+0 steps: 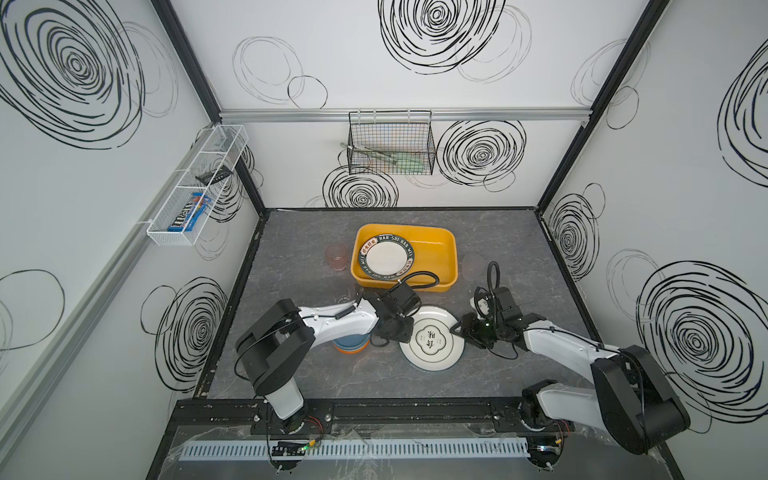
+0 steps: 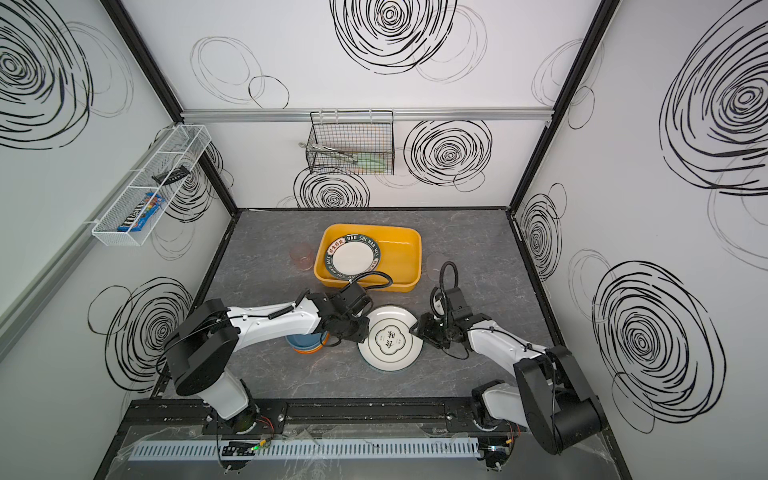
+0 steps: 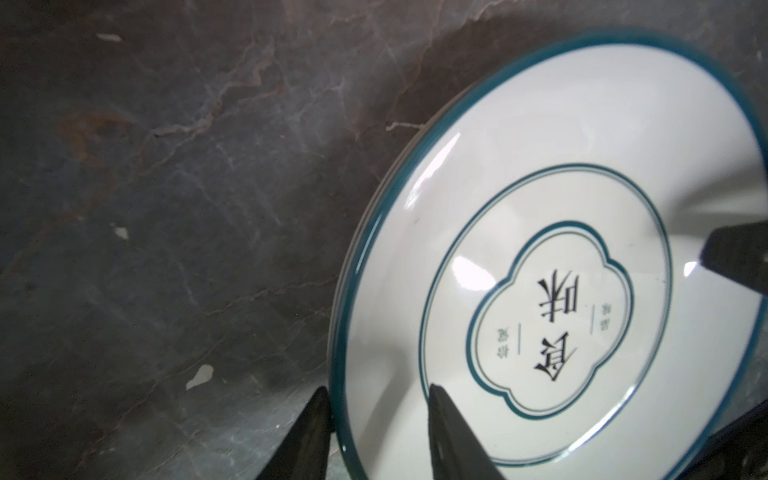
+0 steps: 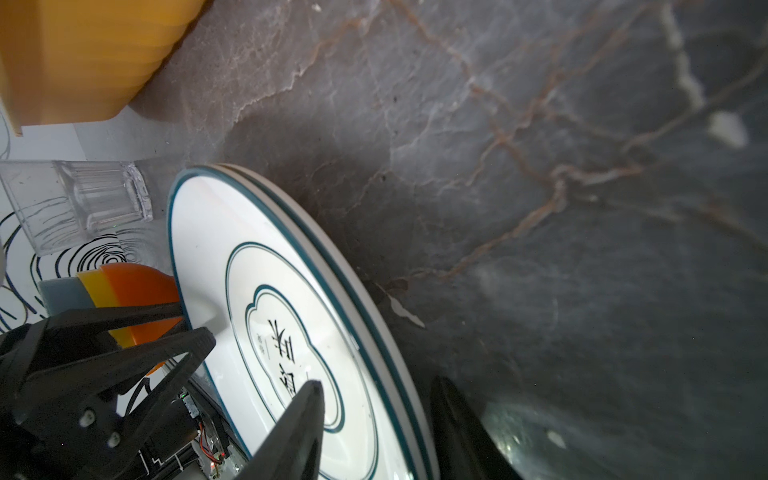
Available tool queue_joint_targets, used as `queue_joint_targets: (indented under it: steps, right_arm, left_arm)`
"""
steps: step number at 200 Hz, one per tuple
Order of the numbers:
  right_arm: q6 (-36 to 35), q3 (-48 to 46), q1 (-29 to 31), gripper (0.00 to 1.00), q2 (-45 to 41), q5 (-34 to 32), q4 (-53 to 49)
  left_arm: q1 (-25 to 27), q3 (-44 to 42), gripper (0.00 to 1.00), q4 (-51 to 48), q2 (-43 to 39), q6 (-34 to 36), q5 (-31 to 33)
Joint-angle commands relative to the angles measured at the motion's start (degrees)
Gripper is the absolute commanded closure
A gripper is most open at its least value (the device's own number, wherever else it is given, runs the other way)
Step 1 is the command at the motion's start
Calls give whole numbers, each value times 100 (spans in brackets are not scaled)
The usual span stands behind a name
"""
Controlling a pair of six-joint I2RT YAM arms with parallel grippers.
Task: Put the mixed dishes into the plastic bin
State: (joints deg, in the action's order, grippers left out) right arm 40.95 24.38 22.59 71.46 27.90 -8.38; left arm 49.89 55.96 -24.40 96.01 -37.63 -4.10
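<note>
Looking at the white plate (image 1: 432, 338): it's face up, front-centre of the table (image 1: 316, 241), just in front of the yellow bin (image 1: 440, 249). Round, so no long axis; its two characters run front to back. The left claw (image 1: 409, 331) and right claw (image 1: 456, 330) each straddle its rim, can't tell if they're actually pinching

Both top views: mounted high at the front, looking down and back over the whole surface (image 1: 291, 249), framing nearly identical, shifted slightly sideways. Left wrist view: very close, low, looking past its fingers (image 3: 453, 440) across the white plate (image 3: 540, 249). Right wrist view: the same white plate (image 4: 232, 249) from the opposite side, close, yellow bin (image 4: 83, 62) corner beyond
</note>
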Motion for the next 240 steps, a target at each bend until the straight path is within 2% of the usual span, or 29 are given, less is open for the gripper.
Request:
queue_joint_targets:
  steps: [1, 139, 240]
  right_arm:
    - [71, -37, 53, 53, -68, 198, 188]
    - [137, -48, 120, 55, -89, 181, 214]
    - [148, -53, 123, 54, -124, 146, 188]
  left_arm:
    - [50, 92, 55, 37, -253, -47, 76]
    - [55, 28, 58, 133, -311, -53, -52]
    - [65, 152, 58, 234, 2, 53, -221]
